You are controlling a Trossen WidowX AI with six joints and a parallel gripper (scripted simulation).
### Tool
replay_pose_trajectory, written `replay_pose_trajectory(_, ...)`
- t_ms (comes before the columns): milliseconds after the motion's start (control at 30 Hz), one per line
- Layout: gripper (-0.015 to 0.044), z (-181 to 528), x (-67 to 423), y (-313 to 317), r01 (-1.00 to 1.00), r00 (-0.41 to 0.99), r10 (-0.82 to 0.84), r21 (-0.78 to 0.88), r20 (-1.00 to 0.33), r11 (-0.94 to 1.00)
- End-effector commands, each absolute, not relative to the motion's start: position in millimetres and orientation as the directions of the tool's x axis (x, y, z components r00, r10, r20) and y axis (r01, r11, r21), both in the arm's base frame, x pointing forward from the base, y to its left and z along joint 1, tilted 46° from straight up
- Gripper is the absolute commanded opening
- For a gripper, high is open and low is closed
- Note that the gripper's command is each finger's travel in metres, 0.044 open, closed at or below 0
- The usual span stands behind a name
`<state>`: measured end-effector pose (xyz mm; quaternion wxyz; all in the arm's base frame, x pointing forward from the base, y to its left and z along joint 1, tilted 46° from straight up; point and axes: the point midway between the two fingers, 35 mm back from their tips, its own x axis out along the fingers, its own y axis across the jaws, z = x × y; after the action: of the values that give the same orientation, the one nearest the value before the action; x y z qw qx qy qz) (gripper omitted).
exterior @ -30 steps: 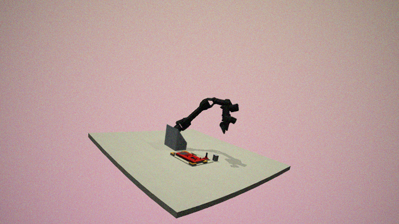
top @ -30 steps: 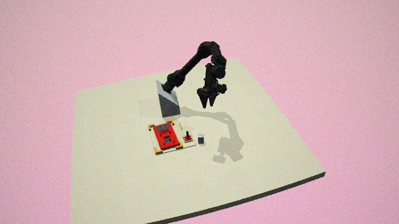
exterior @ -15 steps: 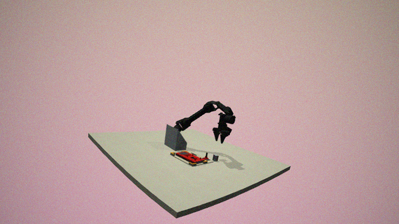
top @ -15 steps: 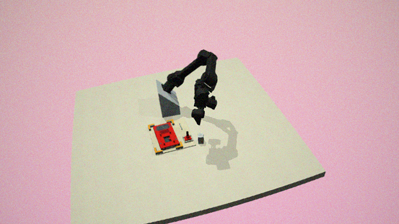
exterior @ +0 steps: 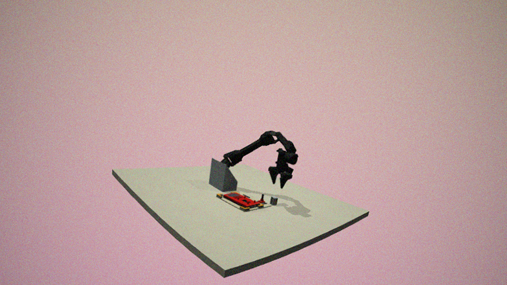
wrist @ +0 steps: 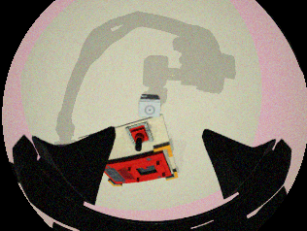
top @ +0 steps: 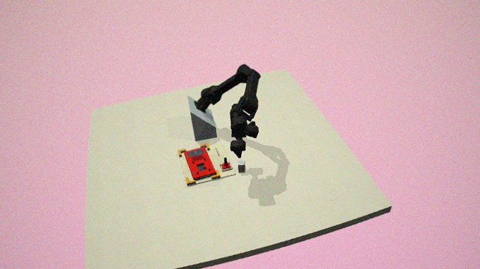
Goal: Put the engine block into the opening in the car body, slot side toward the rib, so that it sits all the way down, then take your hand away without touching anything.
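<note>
End effector [exterior: 281, 180], spread wide and empty, hangs above the engine block [top: 241, 165], which stands on the worktop [top: 138, 212] just beside the red car body [top: 198, 163]; centre the fingers astride it when descending.

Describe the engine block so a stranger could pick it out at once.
Start at the pale table and find the cream board holding the red car body. Just off the board's edge, on the side away from the car body, stands the engine block: a small grey box with a lighter top, the only loose grey piece there.
</note>
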<state>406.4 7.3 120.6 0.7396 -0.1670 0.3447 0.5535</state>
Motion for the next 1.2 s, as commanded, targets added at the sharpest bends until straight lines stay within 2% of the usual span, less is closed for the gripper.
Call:
replay_pose_trajectory(0, 0.0440, 95.8, 406.6, 37.1, -0.935, 0.124, 0.714, 0.160, -0.689, 0.317)
replay_pose_trajectory(1167, 0.0440, 59.3, 412.0, 77.6, -0.935, 0.124, 0.715, 0.160, -0.688, 0.316)
